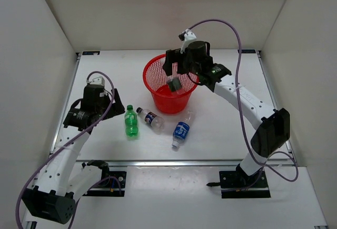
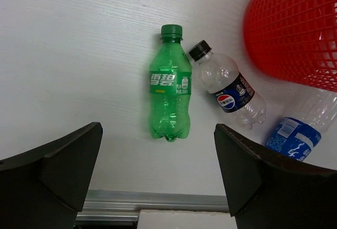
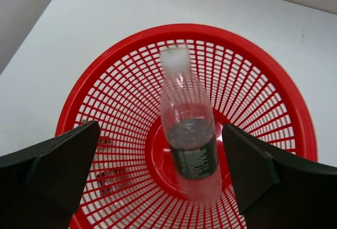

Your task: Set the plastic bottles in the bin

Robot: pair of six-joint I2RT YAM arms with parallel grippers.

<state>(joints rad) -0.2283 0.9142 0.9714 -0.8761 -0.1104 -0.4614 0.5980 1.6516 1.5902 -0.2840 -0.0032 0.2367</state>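
The white table [image 1: 105,71] carries everything. The red mesh bin [image 1: 171,101] stands upright toward its far middle.

The right gripper [image 1: 176,73] hangs over the bin's mouth. In the right wrist view its fingers [image 3: 63,171] are spread wide with nothing between them touching either one. The left gripper [image 1: 110,102] is well above the table to the left of the bin, and its fingers [image 2: 58,171] are just as wide apart and bare.

A clear bottle with a dark label [image 3: 189,150] is inside the ring of the bin's rim [image 3: 184,28]. It is blurred, clear of both right fingers, and lies over the solid base.

Three bottles lie on their sides on the table in front of the bin:
- The green Sprite bottle [image 2: 169,95] is furthest left.
- The clear Pepsi bottle [image 2: 227,89] with a black cap is just beside it.
- The clear bottle with a blue label [image 2: 300,129] is on the right, with one end close under the bin's wall.
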